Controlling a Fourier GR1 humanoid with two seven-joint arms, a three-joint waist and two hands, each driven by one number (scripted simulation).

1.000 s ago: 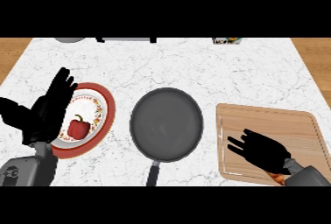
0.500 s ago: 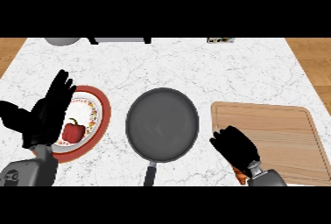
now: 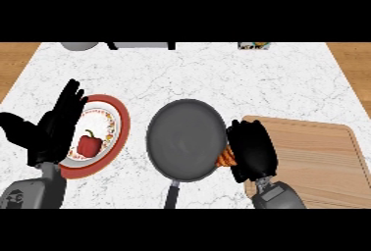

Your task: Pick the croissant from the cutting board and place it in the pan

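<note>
The dark grey pan (image 3: 185,139) lies in the middle of the counter, its handle pointing toward me. At the pan's right rim my right hand (image 3: 251,149) is curled round the croissant (image 3: 227,158); only an orange-brown sliver of it shows between the hand and the pan. The wooden cutting board (image 3: 315,157) lies to the right, bare, with my right hand over its left edge. At the left my left hand (image 3: 52,126) rests open, fingers up, over the edge of a plate.
A red-rimmed plate (image 3: 116,117) holding a red bell pepper (image 3: 88,145) sits left of the pan. Small objects stand along the counter's far edge: a grey bowl (image 3: 80,46), a dark item (image 3: 141,45) and a small box (image 3: 255,46).
My right hand has moved left from the cutting board to the pan's right rim, carrying the croissant. The left hand has stayed in place.
</note>
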